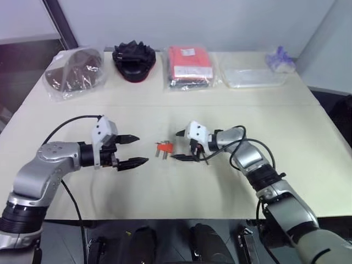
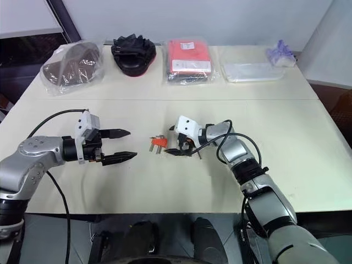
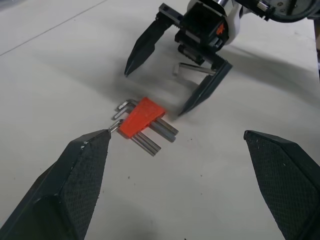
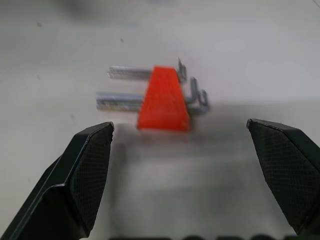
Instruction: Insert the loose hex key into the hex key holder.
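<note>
Hex key holder (image 1: 164, 147) lies flat on the table (image 1: 308, 165), midway between our two grippers, with several short grey keys seated in it. On the left, our left gripper (image 1: 136, 150) hovers just beside it, fingers spread wide, holding nothing. On the right, our right gripper (image 1: 180, 145) faces the holder from the other side, fingers equally parted and empty. Just under it, in the left wrist view, a thin L-shaped rod, which we take for the loose hex key (image 3: 192, 68), rests on the table near the holder. We judge insertion not yet done: the key needs picking up, aligning and pushing in.
</note>
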Tool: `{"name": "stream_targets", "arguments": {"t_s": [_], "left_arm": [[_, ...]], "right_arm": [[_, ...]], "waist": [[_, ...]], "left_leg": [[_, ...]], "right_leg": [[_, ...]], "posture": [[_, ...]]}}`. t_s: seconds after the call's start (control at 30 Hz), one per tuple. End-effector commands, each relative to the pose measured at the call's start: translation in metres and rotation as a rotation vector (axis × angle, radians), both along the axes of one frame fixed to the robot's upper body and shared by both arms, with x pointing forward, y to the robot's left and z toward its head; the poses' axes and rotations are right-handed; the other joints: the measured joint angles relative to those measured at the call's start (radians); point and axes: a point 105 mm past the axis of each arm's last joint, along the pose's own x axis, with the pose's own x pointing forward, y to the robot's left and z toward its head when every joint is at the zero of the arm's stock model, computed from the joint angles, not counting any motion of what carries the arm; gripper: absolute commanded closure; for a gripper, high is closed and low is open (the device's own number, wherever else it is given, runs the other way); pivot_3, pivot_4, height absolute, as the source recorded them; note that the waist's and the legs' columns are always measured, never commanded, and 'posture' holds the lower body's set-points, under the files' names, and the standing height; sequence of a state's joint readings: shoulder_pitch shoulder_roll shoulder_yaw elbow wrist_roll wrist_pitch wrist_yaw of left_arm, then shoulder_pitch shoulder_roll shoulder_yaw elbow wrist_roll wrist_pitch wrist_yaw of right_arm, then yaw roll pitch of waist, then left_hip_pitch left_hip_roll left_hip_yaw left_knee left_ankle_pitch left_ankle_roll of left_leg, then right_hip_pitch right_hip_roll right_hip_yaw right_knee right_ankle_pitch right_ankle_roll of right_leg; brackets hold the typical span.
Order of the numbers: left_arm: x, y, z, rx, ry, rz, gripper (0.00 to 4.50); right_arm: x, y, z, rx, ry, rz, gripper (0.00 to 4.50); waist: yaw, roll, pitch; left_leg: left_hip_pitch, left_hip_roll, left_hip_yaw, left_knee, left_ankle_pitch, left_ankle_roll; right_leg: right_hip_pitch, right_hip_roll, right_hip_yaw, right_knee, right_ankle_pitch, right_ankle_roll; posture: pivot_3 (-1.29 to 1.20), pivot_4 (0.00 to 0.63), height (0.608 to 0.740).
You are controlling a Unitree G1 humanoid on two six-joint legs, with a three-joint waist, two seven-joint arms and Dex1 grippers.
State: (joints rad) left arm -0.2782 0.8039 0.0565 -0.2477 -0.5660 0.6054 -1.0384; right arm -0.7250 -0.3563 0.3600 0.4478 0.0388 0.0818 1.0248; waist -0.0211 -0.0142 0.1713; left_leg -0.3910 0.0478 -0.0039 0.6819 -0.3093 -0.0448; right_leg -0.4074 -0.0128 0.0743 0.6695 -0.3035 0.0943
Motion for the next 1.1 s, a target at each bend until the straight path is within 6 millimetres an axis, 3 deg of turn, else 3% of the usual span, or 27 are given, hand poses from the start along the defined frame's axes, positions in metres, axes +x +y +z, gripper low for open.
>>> {"name": "stream_targets", "arguments": {"t_s": [0.03,0.47,1.0,1.1], "left_arm": [[0.0,0.0,0.01,0.003,-0.052,0.001,0.0],[0.0,-0.003,0.009,-0.007,-0.064,0.003,0.0],[-0.002,0.002,0.008,-0.008,-0.074,0.033,0.0],[-0.002,0.002,0.008,-0.008,-0.074,0.035,0.0]], "right_arm": [[0.004,0.002,0.006,0.031,-0.02,-0.02,0.05],[0.013,-0.005,-0.006,0.028,0.015,-0.073,0.05],[0.013,0.01,-0.01,0.038,0.026,-0.051,0.05],[0.013,0.013,-0.01,0.038,0.023,-0.039,0.88]], "waist": [[0.0,0.0,0.0],[0.0,0.0,0.0],[-0.024,0.0,0.0],[-0.026,0.0,0.0]], "left_leg": [[0.0,0.0,0.0,0.0,0.0,0.0],[0.0,0.0,0.0,0.0,0.0,0.0],[0.001,0.0,-0.001,0.0,0.0,0.0],[0.001,0.0,-0.001,0.0,0.0,0.0]], "right_leg": [[0.0,0.0,0.0,0.0,0.0,0.0],[0.0,0.0,0.0,0.0,0.0,0.0],[0.0,0.0,0.0,0.002,0.0,0.0],[0.0,0.0,0.0,0.003,0.0,0.0]], "posture": [[0.0,0.15,0.74],[0.0,0.15,0.74],[0.0,0.15,0.74],[0.0,0.15,0.74]]}}
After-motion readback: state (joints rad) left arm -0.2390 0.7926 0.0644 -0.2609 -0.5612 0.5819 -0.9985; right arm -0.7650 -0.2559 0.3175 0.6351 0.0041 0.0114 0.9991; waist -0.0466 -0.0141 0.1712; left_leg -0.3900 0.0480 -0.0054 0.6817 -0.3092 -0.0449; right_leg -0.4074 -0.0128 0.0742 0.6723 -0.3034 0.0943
